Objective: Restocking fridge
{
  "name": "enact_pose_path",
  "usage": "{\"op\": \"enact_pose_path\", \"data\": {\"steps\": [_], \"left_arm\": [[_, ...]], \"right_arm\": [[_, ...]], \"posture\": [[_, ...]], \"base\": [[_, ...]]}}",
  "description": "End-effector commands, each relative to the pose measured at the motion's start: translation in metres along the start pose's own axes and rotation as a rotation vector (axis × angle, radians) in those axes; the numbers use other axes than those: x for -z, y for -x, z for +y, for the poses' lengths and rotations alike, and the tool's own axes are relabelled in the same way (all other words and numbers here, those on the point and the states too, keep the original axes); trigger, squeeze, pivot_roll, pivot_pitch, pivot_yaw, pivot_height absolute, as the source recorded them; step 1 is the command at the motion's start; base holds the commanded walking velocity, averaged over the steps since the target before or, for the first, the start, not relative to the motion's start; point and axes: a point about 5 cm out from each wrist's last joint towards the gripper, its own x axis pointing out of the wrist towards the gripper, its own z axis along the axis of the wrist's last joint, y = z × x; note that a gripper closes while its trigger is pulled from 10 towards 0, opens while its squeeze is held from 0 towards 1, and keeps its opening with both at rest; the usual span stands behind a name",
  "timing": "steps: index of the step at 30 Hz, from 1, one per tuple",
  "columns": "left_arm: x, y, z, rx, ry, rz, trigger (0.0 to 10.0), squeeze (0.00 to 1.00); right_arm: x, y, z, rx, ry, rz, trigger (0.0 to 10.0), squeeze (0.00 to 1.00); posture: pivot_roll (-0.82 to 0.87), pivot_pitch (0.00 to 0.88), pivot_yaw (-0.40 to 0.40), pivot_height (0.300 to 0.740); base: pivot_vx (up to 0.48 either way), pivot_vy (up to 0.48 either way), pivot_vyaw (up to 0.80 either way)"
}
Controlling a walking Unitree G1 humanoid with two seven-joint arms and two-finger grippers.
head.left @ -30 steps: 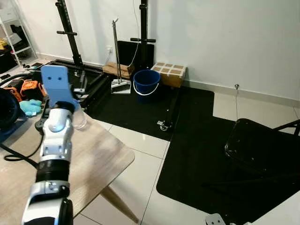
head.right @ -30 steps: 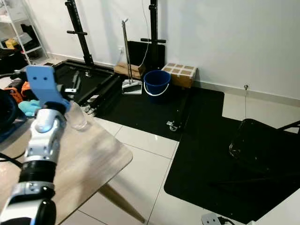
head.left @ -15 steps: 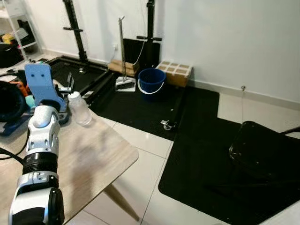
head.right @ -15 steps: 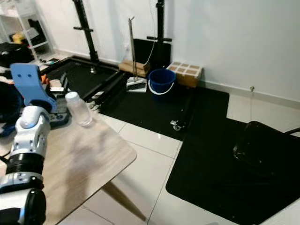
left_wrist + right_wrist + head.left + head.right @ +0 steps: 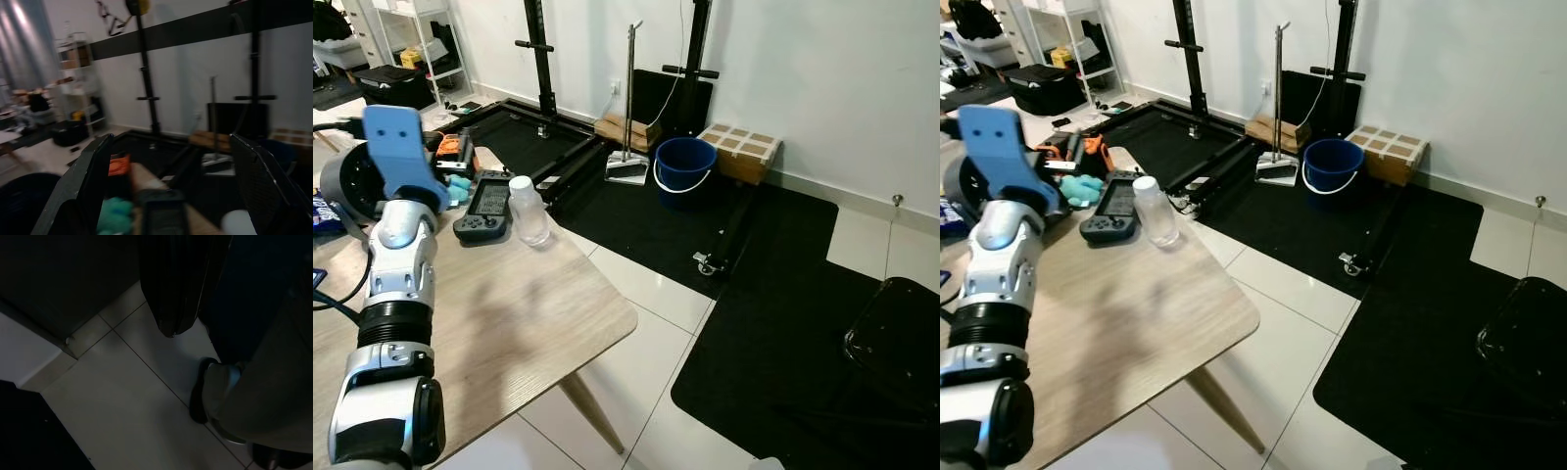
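The robot is at the reaching stage: its left claw is raised over the wooden bench, fingers spread wide and holding nothing. The clear bottle stands near the bench's far edge beside a black handheld console. Next, I'd say, it must lower around the bottle and close. The right claw hangs idle; I cannot tell its state.

The table has a pale wood top with a matt grain. The bottle on it is clear plastic. The floor tiles are white and shiny, the mats are flat dull black, and the blue bucket looks like smooth plastic
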Motion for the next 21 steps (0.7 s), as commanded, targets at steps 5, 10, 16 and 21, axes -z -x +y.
{"op": "enact_pose_path", "data": {"steps": [5,10,16,21], "left_arm": [[0.011,0.001,-0.012,0.08,0.043,0.032,10.0,0.0],[0.018,0.001,-0.008,0.107,0.058,0.06,10.0,0.0],[0.027,0.0,0.003,0.106,0.059,0.104,10.0,0.0],[0.028,-0.003,0.013,0.098,0.026,0.139,10.0,0.0]], "right_arm": [[-0.004,0.002,-0.011,0.054,-0.051,-0.041,10.0,0.0],[-0.007,0.002,-0.014,0.051,-0.072,-0.074,10.0,0.0],[-0.008,0.002,-0.013,0.043,-0.071,-0.086,10.0,0.0],[-0.008,0.004,-0.017,0.057,-0.084,-0.116,10.0,0.0]], "posture": [[-0.05,0.049,0.012,0.74],[-0.06,0.06,0.008,0.74],[-0.07,0.079,0.009,0.74],[-0.07,0.102,0.014,0.74]], "base": [[0.0,0.0,0.0],[0.0,0.0,0.0],[0.0,0.0,0.0],[0.0,0.0,0.0]]}}
